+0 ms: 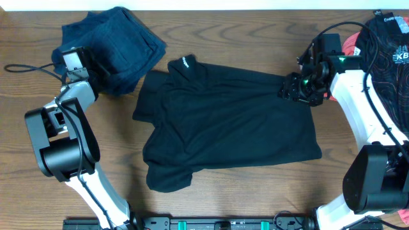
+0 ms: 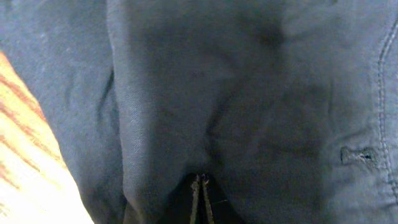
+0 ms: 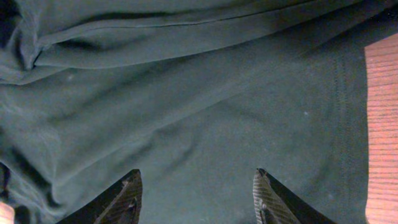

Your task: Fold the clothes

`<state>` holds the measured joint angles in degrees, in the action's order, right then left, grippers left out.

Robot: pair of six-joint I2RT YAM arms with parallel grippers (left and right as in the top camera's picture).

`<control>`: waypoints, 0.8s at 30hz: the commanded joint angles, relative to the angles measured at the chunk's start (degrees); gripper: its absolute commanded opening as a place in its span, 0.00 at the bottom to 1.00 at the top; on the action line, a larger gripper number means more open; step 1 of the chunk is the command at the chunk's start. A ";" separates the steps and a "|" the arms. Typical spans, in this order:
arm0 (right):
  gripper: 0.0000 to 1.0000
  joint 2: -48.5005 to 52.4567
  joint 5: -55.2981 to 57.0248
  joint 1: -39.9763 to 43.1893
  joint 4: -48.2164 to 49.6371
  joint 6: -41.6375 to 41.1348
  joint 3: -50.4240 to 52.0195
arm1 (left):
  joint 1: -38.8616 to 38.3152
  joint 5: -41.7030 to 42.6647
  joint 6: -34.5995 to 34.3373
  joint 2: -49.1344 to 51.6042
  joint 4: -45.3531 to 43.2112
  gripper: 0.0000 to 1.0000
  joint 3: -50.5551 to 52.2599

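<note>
- Black garment [image 1: 230, 128] spread out, wrinkled, across the middle of the wooden table [image 1: 211, 204], collar toward the far edge, one sleeve bunched at the near left corner.
- Right gripper [image 1: 291, 88] held well above the far right corner of that garment; in the wrist view [image 3: 198, 193] fingers [image 3: 127, 196] spread wide apart, nothing between them, dark cloth [image 3: 186, 112] beneath and a strip of bare wood at the right.
- Navy garment [image 1: 121, 45] heaped at the far left, its edge just beside the black garment's shoulder.
- Left gripper [image 1: 102, 78] buried in the near edge of the navy heap; seen from the wrist [image 2: 202, 199], fingers pressed together, pinching a pucker of navy cloth [image 2: 249, 93].
- Black garment with red lines [image 1: 386, 45] piled at the far right corner, a coral-pink garment [image 1: 350, 43] peeking from beneath its left side.
</note>
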<state>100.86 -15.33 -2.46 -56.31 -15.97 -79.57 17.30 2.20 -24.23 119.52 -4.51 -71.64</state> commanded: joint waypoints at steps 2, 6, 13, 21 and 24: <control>0.56 -0.48 1.09 -0.68 -0.22 0.85 -0.66 | 0.26 -4.48 -0.50 0.17 1.90 0.06 0.02; 0.56 -0.46 2.10 -0.68 -0.33 0.83 -0.66 | 0.11 -4.68 -0.28 -4.85 2.82 0.06 0.02; 0.57 -0.46 2.08 -0.85 -0.04 0.83 -0.66 | -3.52 6.80 5.60 -14.56 8.11 0.06 0.02; 0.57 -0.46 2.03 -2.01 -0.26 0.83 -0.66 | -11.63 9.33 5.81 -10.47 8.48 0.06 0.02; 0.58 -0.46 2.03 -2.67 -0.24 0.83 -0.66 | -14.27 9.40 6.54 -7.98 8.09 0.06 0.02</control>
<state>100.86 -13.45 -4.01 -56.38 -15.88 -79.57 4.62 10.46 -19.35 109.16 3.64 -71.72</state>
